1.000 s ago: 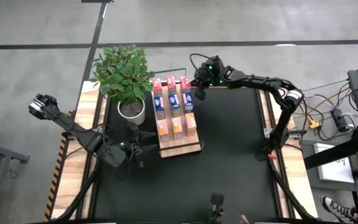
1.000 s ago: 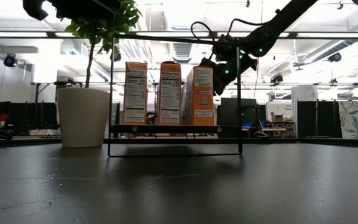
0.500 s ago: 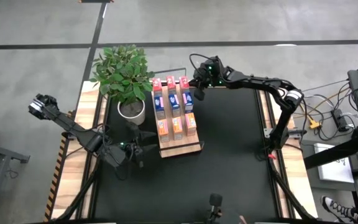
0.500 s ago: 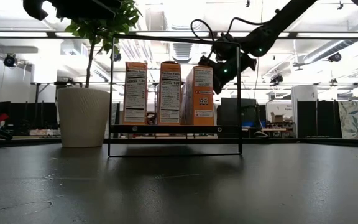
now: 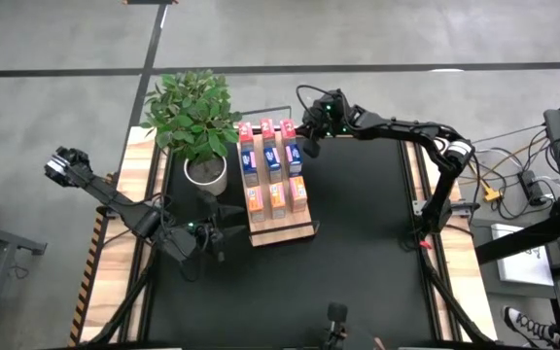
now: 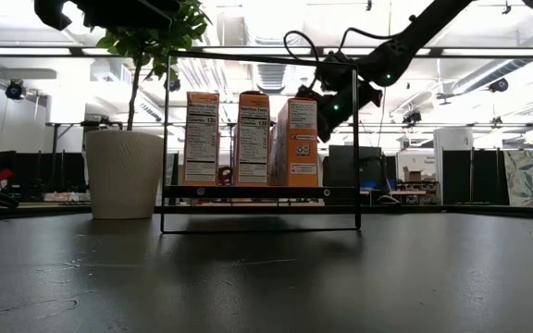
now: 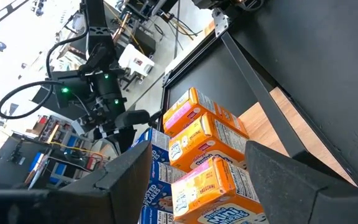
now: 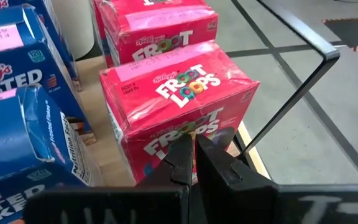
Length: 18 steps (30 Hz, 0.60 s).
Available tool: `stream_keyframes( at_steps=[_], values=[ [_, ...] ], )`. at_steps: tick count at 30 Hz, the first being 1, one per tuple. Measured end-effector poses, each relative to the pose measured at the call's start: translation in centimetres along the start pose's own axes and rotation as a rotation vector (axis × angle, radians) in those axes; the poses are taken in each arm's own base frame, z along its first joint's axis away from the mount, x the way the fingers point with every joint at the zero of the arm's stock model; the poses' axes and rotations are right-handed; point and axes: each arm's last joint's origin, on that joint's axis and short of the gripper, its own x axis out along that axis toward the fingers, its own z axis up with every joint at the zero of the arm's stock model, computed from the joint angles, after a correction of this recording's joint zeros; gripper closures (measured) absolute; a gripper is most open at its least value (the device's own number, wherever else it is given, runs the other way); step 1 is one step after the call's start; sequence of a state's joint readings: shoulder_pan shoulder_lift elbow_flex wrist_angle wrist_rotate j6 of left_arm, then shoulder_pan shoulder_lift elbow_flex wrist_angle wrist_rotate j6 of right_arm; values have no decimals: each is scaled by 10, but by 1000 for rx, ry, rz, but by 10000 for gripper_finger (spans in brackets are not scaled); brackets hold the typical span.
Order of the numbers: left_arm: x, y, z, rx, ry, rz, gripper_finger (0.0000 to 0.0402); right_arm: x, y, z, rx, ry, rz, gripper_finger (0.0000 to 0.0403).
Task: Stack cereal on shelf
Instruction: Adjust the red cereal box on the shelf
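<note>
From my remote seat: the black desk (image 5: 358,233) is carrying the shelf (image 5: 280,231), sitting near its far-left corner beside a potted plant (image 5: 194,122). The cereal (image 5: 272,165) is standing in three rows on the shelf. My right gripper (image 5: 309,144) is hanging clenched and empty just beside the pink-red box (image 8: 178,109) at the shelf's far-right corner. My left gripper (image 5: 224,231) is waiting released beside the shelf's near-left corner.

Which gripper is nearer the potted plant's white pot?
Left. The left gripper sits open just in front of the white pot; the shut right gripper is beyond the shelf.
</note>
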<state>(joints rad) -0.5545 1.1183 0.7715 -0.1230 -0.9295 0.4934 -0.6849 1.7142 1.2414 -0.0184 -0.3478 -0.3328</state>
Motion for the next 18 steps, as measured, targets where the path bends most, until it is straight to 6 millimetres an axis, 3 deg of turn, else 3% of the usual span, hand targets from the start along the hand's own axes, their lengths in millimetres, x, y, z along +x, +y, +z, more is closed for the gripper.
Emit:
stream_keyframes(
  at_steps=[18],
  values=[
    [0,0,0,0,0,0,160,3,5,-1,8,-16,5,394]
  ],
)
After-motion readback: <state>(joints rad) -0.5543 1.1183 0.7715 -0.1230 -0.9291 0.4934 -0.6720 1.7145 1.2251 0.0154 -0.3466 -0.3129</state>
